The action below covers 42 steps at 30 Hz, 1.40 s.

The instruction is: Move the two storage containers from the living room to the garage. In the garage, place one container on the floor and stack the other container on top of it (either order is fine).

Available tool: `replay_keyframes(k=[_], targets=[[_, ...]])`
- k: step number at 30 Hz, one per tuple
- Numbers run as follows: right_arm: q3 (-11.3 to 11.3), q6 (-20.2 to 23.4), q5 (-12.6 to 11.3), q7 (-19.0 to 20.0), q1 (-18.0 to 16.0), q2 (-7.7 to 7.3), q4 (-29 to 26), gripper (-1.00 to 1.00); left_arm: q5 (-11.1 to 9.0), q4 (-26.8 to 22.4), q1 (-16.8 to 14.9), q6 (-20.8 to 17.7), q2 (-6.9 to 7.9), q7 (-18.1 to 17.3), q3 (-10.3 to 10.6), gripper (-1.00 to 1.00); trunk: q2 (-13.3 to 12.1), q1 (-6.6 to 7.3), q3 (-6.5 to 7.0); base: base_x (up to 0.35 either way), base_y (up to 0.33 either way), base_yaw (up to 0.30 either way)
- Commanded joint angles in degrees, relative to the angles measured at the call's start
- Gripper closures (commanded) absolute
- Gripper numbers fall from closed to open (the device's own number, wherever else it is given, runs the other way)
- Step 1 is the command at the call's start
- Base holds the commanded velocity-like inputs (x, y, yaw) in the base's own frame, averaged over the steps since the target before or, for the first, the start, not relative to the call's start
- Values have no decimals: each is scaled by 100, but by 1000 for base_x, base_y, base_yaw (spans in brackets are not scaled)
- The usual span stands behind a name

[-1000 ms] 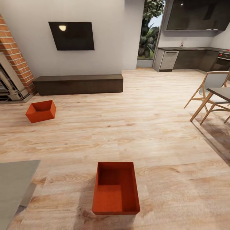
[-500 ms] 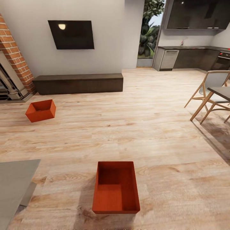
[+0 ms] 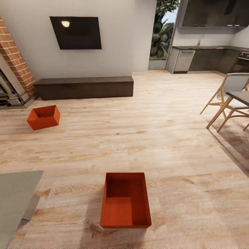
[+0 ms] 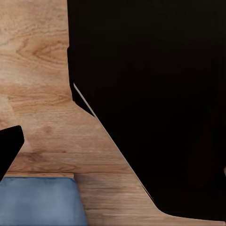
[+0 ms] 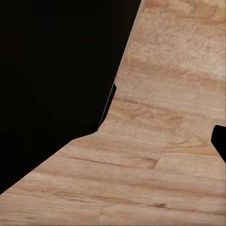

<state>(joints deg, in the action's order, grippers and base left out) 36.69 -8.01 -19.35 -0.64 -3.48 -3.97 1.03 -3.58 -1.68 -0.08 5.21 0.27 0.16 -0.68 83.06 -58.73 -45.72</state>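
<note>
Clearly we are in the living room, neither bin picked up yet. One orange bin sits on the wood floor just ahead of us; the other bin rests well beyond it, near the brick fireplace and low cabinet. Both grippers stand open and empty. We should roll up square to the near bin, then reach for its long walls.
</note>
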Motion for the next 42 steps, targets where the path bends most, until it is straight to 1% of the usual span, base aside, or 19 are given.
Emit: replay_keyframes(k=[1, 15, 42], targets=[[48, -26, -43, -6, -3, 2, 11, -100, -37, 1, -1, 15, 0, 2, -2, -100, 2, 0, -13, 0, 0, 0], [48, -30, -43, -6, -3, 2, 11, -100, -37, 1, -1, 15, 0, 2, -2, -100, 2, 0, -132, 0, 0, 0], [57, -67, -30, 55, -3, 1, 11, -100, -35, 1, -1, 15, 0, 2, -2, -100, 2, 0, -138, 0, 0, 0]])
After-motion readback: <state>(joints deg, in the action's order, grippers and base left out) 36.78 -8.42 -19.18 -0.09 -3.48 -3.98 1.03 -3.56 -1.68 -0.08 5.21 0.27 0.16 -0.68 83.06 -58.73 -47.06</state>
